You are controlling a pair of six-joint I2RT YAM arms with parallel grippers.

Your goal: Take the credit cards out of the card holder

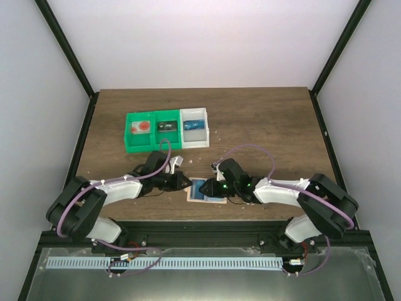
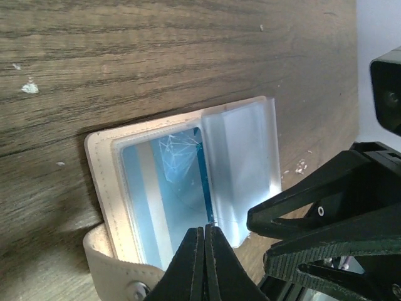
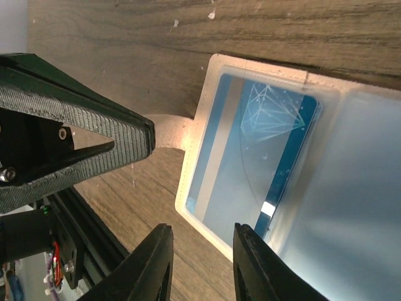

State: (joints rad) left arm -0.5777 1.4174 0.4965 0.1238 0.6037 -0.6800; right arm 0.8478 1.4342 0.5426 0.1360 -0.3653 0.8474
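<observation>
The tan card holder lies open on the wood near the table's front edge, between both grippers. A light blue credit card sits under its clear pocket, and a frosted clear flap stands up beside it. The holder's tan rim and snap tab show. My left gripper is shut, tips meeting at the pocket's near edge by the card's dark stripe; nothing shows between them. My right gripper is open, its fingers straddling the holder's near corner.
Two green bins and a white bin holding small items stand at the back of the table. The black rail runs in front of the holder. The grippers are close together; the right gripper fills the left wrist view's lower right.
</observation>
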